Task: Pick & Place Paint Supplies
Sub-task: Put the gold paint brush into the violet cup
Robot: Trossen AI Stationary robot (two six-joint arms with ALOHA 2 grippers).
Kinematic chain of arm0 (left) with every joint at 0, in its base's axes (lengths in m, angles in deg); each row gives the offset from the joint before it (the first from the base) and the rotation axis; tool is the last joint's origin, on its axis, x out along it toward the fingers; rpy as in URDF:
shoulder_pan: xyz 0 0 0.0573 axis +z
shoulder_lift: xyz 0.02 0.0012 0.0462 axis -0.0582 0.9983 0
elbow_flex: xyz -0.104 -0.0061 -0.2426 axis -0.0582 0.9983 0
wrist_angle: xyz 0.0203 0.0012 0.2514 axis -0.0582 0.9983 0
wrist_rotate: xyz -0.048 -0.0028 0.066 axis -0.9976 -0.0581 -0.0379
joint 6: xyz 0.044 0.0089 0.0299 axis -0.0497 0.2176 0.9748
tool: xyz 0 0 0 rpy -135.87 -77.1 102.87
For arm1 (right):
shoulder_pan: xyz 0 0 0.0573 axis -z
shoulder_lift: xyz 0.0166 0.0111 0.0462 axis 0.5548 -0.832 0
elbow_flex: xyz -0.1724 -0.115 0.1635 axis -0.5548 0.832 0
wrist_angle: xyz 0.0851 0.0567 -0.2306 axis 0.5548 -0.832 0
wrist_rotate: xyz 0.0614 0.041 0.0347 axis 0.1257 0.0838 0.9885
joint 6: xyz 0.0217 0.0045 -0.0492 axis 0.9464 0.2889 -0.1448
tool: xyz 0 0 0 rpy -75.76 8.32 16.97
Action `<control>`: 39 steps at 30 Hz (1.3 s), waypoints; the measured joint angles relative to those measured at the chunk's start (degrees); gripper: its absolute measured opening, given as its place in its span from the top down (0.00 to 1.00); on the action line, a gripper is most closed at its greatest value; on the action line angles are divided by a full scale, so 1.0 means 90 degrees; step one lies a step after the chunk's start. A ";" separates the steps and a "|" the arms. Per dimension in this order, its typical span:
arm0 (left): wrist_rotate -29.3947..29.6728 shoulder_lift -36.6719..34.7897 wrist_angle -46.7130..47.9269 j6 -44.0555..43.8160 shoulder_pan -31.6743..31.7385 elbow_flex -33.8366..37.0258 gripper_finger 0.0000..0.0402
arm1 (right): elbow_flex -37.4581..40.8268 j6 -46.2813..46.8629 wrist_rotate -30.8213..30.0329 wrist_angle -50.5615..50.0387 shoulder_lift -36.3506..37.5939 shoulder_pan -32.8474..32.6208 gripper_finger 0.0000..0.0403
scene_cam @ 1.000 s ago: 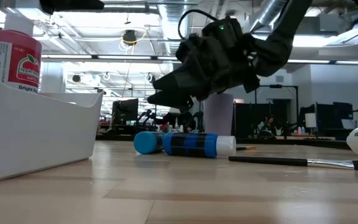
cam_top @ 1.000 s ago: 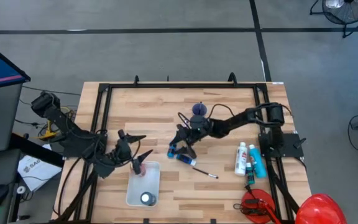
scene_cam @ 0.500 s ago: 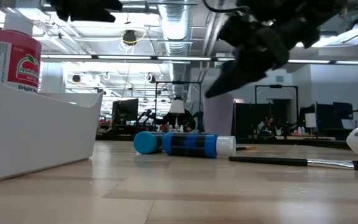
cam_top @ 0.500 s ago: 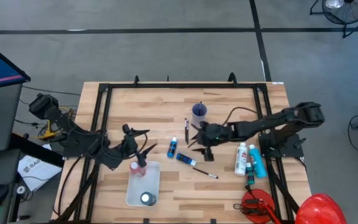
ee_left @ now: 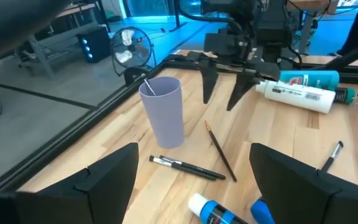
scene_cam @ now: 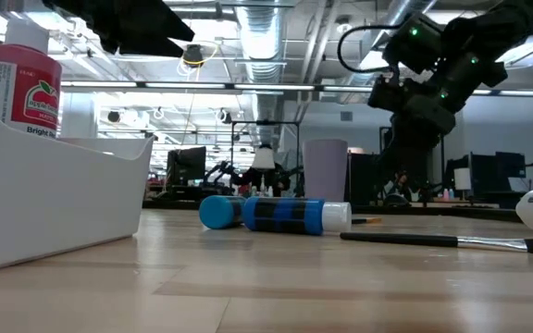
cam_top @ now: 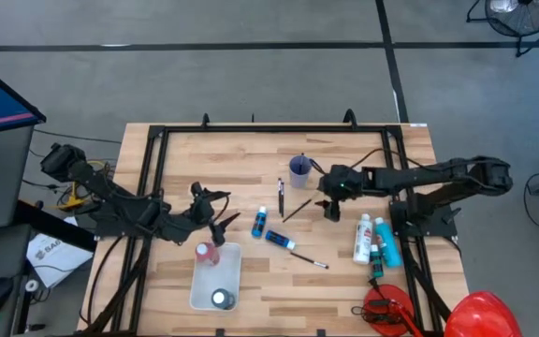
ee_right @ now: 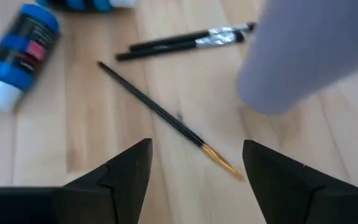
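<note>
Both claws gape empty above the wooden worktop (cam_top: 251,154): the right claw (cam_top: 330,208) beside the lilac plastic cup (cam_top: 299,169) (thin dark-handled brush (ee_right: 166,116) below), the left claw (cam_top: 221,213) near the white bin (cam_top: 215,279).

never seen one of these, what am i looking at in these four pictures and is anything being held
It is a robot with two dark arms at a wooden table, each ending in a two-finger tool. One picture looks straight down, one looks level across the tabletop, and two come from cameras on the wrists. The left tool hangs open above a white bin that holds a red paint bottle. The right tool is open over a thin brush beside a lilac cup. Blue paint bottles lie mid-table, more bottles at the right. Nothing is held.
</note>
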 joint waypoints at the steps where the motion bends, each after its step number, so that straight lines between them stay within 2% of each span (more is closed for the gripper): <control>1: -0.0036 0.0000 -0.0007 0.0007 0.0000 0.0000 0.25 | 0.0000 -0.0025 0.0002 -0.0087 -0.0001 0.0017 0.40; 5: -0.0089 0.0000 -0.0012 0.0013 0.0036 0.0000 0.25 | 0.0005 -0.0074 0.0026 -0.0220 -0.0002 0.0031 0.40; 12: -0.0108 0.0000 -0.0101 0.0179 0.0078 0.0000 0.25 | 0.0005 -0.1034 -0.0004 -0.0190 -0.0002 0.0022 0.40; 18: -0.0385 0.0000 -0.0148 0.0272 0.0212 0.0000 0.25 | 0.0005 -0.1753 -0.0193 -0.0161 -0.0002 0.0180 0.40; 25: -0.0718 0.0000 -0.0155 0.0272 0.0418 0.0000 0.25 | 0.0002 -0.1921 -0.0134 -0.0211 -0.0023 0.0551 0.40; 32: -0.0992 0.0000 -0.0199 0.0272 0.0573 0.0000 0.25 | -0.0041 -0.2093 -0.0122 -0.0285 -0.0958 0.0693 0.40; 39: -0.0990 0.0000 -0.0209 0.0296 0.0578 0.0000 0.25 | -0.0447 -0.2214 -0.0088 -0.0273 -0.1707 0.0647 0.40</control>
